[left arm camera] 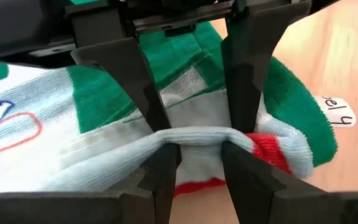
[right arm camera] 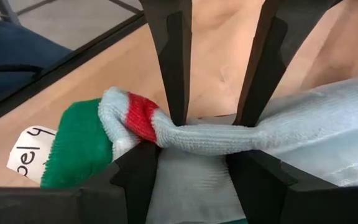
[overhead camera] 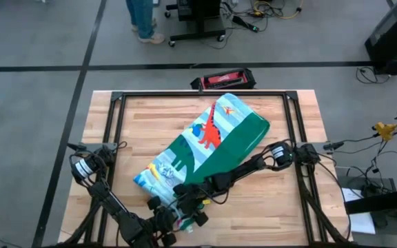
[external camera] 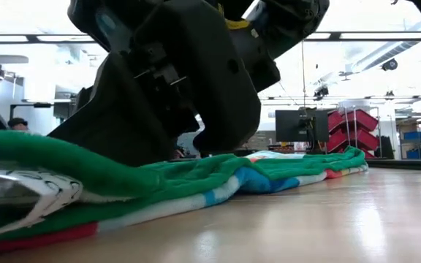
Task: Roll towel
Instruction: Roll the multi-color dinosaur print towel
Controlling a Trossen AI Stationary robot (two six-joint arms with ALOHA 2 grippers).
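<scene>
The towel [overhead camera: 212,138], green-bordered with a pale blue centre and a red dinosaur, lies folded in a long strip. It runs slantwise from the table's near left toward the far right. Both grippers are at its near end. My left gripper [overhead camera: 174,214] comes in from the left, my right gripper [overhead camera: 185,191] from the right, and each is part open at the cloth. In the low view the towel [external camera: 196,183] lies flat on the wood under the dark arms [external camera: 167,80]. My left gripper is part open across a bunched ridge of pale blue cloth [left arm camera: 201,135] at the towel's near end, its two fingers apart, next to a red and green corner [left arm camera: 272,149]. The fingers slant downward and lie across the ridge. The cloth beyond them rests on the table. My right gripper is part open across a gathered pale blue ridge [right arm camera: 210,138] at the same near end, its two fingers apart, beside the red and green corner [right arm camera: 135,118]. It comes slanting down from the table's right, across the ridge. The rest of the towel lies on the table.
A white paper label [right arm camera: 30,155] lies on the wood by the towel's corner. A black frame rail [overhead camera: 198,94] runs round the tabletop, and a red and black case [overhead camera: 222,79] sits at the far edge. A person's legs [overhead camera: 142,21] stand beyond the table. Bare wood [overhead camera: 267,207] lies near right.
</scene>
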